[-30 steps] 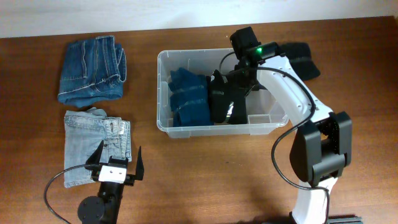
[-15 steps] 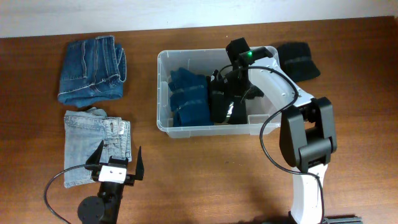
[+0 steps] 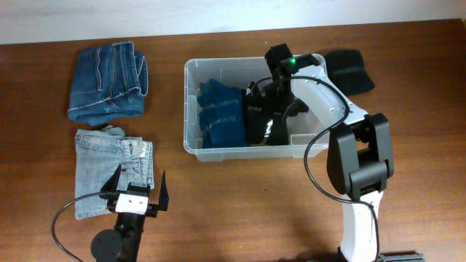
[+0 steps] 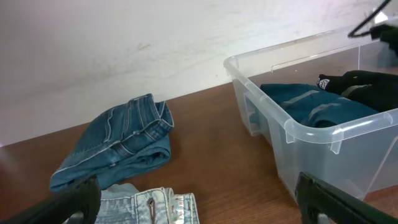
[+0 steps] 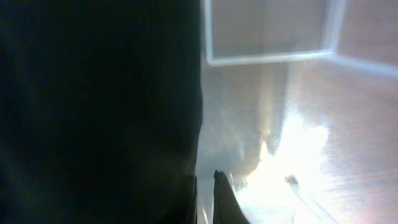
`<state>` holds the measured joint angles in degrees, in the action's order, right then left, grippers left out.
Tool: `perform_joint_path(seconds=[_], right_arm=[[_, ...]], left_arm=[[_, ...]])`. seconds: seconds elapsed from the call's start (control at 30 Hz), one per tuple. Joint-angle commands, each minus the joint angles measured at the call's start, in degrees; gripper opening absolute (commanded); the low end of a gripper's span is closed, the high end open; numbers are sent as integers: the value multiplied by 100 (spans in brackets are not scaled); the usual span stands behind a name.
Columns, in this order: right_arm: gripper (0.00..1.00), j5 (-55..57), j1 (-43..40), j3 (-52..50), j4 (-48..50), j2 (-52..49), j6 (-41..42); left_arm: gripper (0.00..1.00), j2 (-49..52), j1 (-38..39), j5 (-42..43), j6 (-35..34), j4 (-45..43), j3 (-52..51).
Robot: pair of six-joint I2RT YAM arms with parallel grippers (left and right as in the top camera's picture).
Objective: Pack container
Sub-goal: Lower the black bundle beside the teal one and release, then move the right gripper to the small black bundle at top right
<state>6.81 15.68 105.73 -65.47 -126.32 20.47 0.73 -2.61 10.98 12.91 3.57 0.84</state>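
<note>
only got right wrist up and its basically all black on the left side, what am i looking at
observer: That is the black garment in the container. The overhead view shows the right gripper down inside the bin, right against it.
operator: anything else in the bin
observer: Yes, a folded blue garment lies beside the black one, toward the bin's left end.
operator: whats outside it
observer: Dark jeans and light denim shorts lie on the table to the left of the container, and another black piece sits just past its far right corner.
</note>
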Motion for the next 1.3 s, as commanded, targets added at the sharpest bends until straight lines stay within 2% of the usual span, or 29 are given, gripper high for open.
perform_joint_path(seconds=[0.0,0.07,0.13,0.2,0.23,0.27,0.33,0.43,0.5,0.57,0.6,0.63,0.67,0.73,0.77,0.97,1.27], right_arm=[[4,426,-2,734,-330,59,-72],[4,603,-7,1176,-625,129,-72],[14,868,-79,2013,-1093,243,-72],[36,962,-205,2575,-1349,289,-72],[56,986,-306,2846,-1453,293,-74],[68,1005,-442,3132,-1543,293,-81],[75,997,-793,3552,-1591,293,-308],[75,896,-1340,3724,-1484,293,-562],[73,422,-1759,3700,-1340,262,-815],[65,-186,-2168,3648,-1158,177,-1034],[53,-411,-2356,3613,-1049,116,-1058],[34,-603,-2531,3580,-935,52,-1058],[23,-750,-2660,3556,-833,-2,-1056],[8,-1036,-2918,3482,-592,-153,-1051],[4,-1161,-3018,3442,-468,-243,-1034],[4,-1823,-3182,3429,17,-1115,-1176],[4,-1823,-2942,3429,380,-2002,-1213]], left_arm=[[100,-39,-7,66,90,-2,-33],[99,-39,-7,66,87,-2,-33],[99,-39,-7,66,90,-2,-33],[99,-39,-7,66,90,-2,-33],[99,-39,-7,66,87,-2,-33],[100,-39,-7,66,90,-2,-33],[99,-39,-7,66,90,-2,-33],[99,-39,-7,66,90,-2,-33],[99,-39,-7,66,90,-2,-33],[100,-39,-7,63,90,-2,-33],[99,-39,-7,63,87,-2,-33],[99,-39,-7,66,90,-2,-33],[99,-39,-7,66,90,-2,-33],[99,-39,-7,66,90,-2,-33],[99,-39,-7,63,90,-2,-33],[99,-39,-7,66,90,-2,-33],[99,-39,-7,66,90,-2,-33]])
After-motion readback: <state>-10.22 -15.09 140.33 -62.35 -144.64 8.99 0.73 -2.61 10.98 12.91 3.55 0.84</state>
